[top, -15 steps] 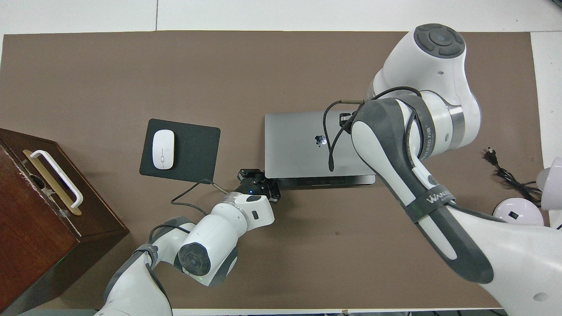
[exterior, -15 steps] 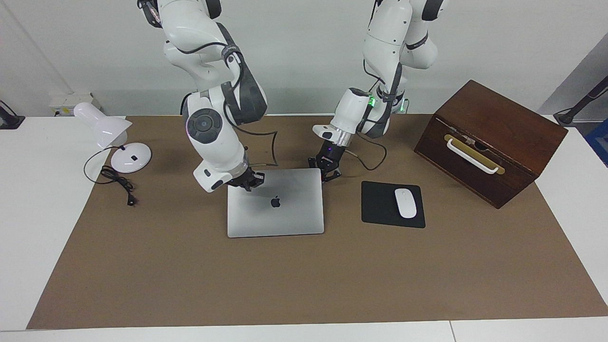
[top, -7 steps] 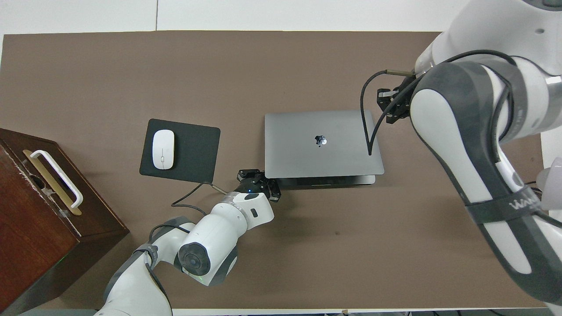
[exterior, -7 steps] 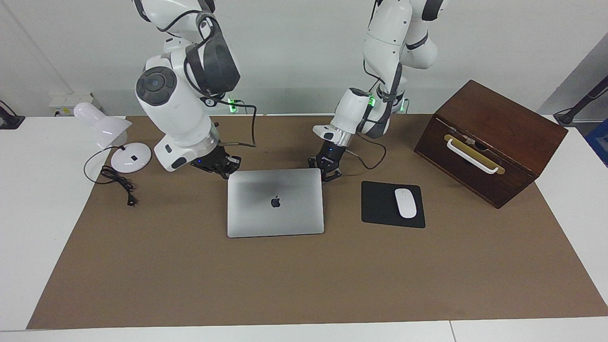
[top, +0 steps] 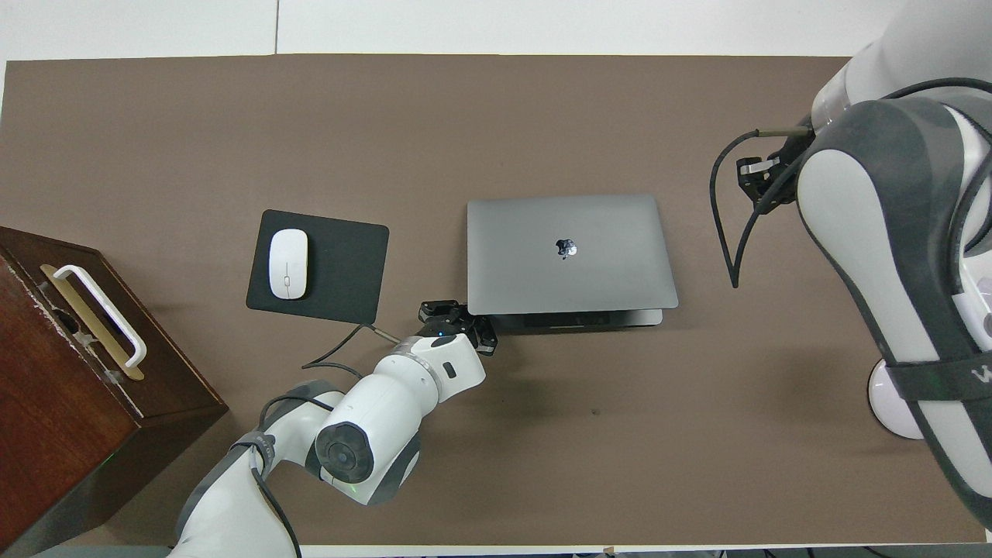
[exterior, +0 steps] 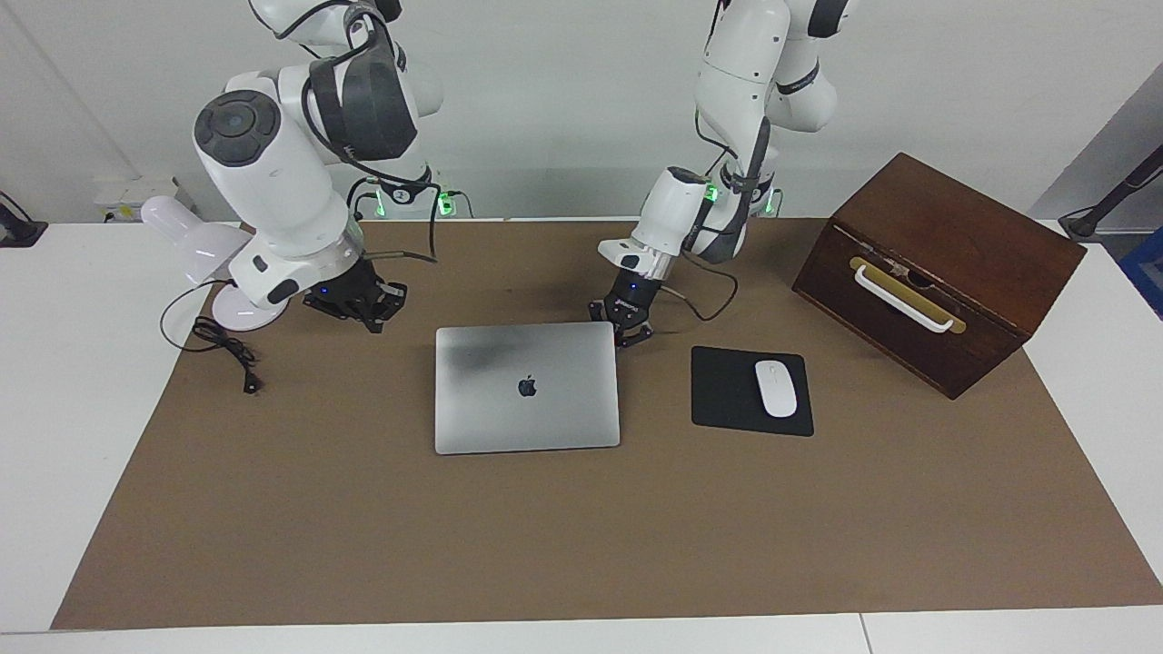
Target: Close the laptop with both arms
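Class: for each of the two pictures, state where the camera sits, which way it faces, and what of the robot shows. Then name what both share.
Facing view: high across the table, facing the robots; both arms show, left gripper at the laptop.
Overhead view: above the robots' end, looking steeply down; both arms enter from below, right gripper over the mat.
Shared: laptop, mouse, wooden box.

White table carries a large brown mat over most of its top. Plain pale wall runs along the robots' end. A white socket box sits at the wall's foot. Lighting even and diffuse, with soft shadows. A dark stand shows at the left arm's end.
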You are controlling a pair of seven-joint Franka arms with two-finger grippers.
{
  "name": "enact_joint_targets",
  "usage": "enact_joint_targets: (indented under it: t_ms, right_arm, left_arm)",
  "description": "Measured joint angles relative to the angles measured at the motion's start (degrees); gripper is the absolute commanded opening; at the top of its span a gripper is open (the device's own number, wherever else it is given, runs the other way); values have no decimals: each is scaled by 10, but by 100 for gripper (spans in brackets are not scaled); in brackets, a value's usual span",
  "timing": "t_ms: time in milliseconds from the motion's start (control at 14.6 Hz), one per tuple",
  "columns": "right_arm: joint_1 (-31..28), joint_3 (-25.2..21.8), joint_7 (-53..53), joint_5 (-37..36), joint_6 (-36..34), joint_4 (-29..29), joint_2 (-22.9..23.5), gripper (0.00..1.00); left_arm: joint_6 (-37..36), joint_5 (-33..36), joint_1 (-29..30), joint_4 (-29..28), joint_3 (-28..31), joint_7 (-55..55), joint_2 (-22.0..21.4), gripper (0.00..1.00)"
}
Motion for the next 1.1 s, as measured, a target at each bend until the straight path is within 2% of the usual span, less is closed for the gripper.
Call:
enact_joint_targets:
  t_ms: [343, 754, 823, 891, 960, 1029, 1097]
  right_arm:
    - [-12, 0, -64, -55, -12, 18, -11, 0]
    - [-41, 0, -83, -63, -8, 20, -45, 0]
    - [-46, 0, -82, -57, -8, 18, -47, 13]
    - [-49, 0, -80, -52, -8, 14, -49, 37]
    - [-51, 0, -78, -49, -7, 10, -50, 77]
    - [-51, 0, -76, -47, -1, 4, -51, 100]
    - [-51, 0, -74, -45, 4, -2, -53, 100]
  left_arm:
    - [-88, 0, 0, 2, 0, -17, -59, 0]
    - [-270, 0, 0, 3, 1, -17, -139, 0]
    - [-296, 0, 0, 3, 1, -17, -153, 0]
    - [-322, 0, 0, 3, 2, -17, -166, 0]
    - [-344, 0, 0, 3, 3, -17, -177, 0]
    - [-366, 0, 0, 3, 5, -17, -187, 0]
    - [-390, 0, 1, 4, 7, -17, -197, 0]
